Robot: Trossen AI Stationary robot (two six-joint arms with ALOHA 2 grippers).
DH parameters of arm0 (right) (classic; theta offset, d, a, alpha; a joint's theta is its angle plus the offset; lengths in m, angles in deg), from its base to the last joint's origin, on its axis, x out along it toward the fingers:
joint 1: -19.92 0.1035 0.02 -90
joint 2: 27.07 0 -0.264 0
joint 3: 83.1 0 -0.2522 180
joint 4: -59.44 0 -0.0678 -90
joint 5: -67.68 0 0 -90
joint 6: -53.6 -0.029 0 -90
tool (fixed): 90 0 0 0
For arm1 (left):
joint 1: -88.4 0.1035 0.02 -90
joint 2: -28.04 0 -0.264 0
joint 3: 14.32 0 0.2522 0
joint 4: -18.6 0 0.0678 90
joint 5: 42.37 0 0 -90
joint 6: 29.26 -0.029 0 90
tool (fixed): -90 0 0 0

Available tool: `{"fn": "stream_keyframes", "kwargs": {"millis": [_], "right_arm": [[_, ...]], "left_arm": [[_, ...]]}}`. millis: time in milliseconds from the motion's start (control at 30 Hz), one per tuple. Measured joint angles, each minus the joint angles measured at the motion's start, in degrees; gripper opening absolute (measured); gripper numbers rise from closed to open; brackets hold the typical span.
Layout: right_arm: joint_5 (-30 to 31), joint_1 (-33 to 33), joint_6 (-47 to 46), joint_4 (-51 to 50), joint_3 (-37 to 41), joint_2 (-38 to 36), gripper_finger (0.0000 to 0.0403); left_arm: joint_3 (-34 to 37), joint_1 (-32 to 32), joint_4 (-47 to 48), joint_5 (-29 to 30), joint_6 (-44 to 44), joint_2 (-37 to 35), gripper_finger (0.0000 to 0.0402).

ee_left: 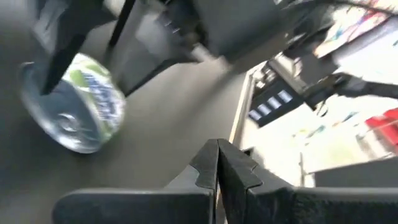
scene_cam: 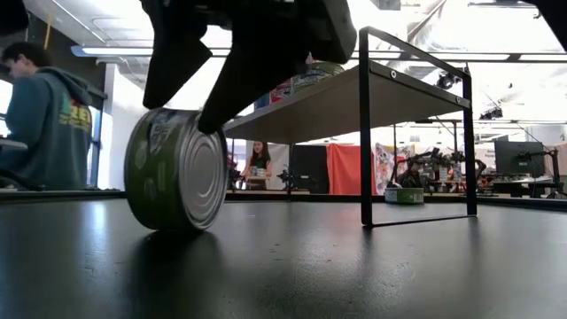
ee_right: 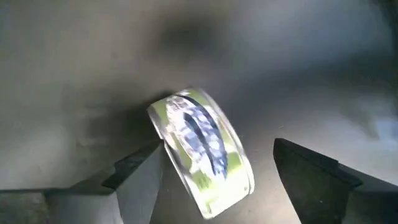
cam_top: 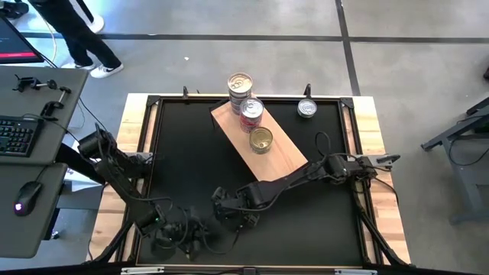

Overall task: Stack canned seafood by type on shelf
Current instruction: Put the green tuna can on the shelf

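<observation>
Fingers of the right gripper (ee_right: 214,171) are standing spread around a green-labelled round tin (ee_right: 200,150) lying on edge, needing re-gripping before shelving.

High view: overhead, facing straight down; takes in the whole table (cam_top: 183,153), shelf (cam_top: 286,156) and both arms.
Low view: at tabletop level, facing across into the room; very near a green can (scene_cam: 177,168) standing on edge.
Left wrist view: low over the table, facing that can (ee_left: 81,112) from beside.
Right wrist view: close above, facing down on the same can (ee_right: 202,149).
</observation>
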Motion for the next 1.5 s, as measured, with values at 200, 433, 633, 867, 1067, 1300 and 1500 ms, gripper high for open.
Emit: {"fn": "stream_keyframes", "kwargs": {"millis": [200, 433, 633, 867, 1067, 1300, 1500], "right_arm": [[-1.8, -1.4, 2.9, -1.7, 0.0, 1.3, 0.0289], [0.3, -2.3, 2.2, -4.3, 0.0, 2.5, 0.0259], [2.0, -1.3, 1.5, -4.0, 0.0, 2.5, 0.0189], [3.4, 0.5, -3.6, -8.8, -8.6, 2.6, 0.0119], [6.9, 0.8, -10.8, -3.4, -8.0, -4.2, 0.0119], [21.9, -0.8, -22.2, -5.7, -10.0, -9.3, 0.0122], [31.0, -2.6, -29.3, -14.1, -9.6, -14.4, 0.012]], "left_arm": [[0.0, -0.9, -7.9, 1.3, -0.1, 0.0, 0.0], [0.0, -3.6, -21.4, 0.9, -4.2, 0.0, 0.0], [0.0, -7.0, -28.7, 0.9, -8.1, -0.9, 0.0], [0.0, -9.8, -28.7, 3.0, -15.6, -5.0, 0.0], [0.0, -10.9, -27.8, 3.3, -27.4, -8.6, 0.0], [0.0, -10.3, -27.4, 6.1, -39.6, -10.6, 0.0], [0.0, -7.8, -25.1, 7.3, -42.7, -10.6, 0.0]]}}
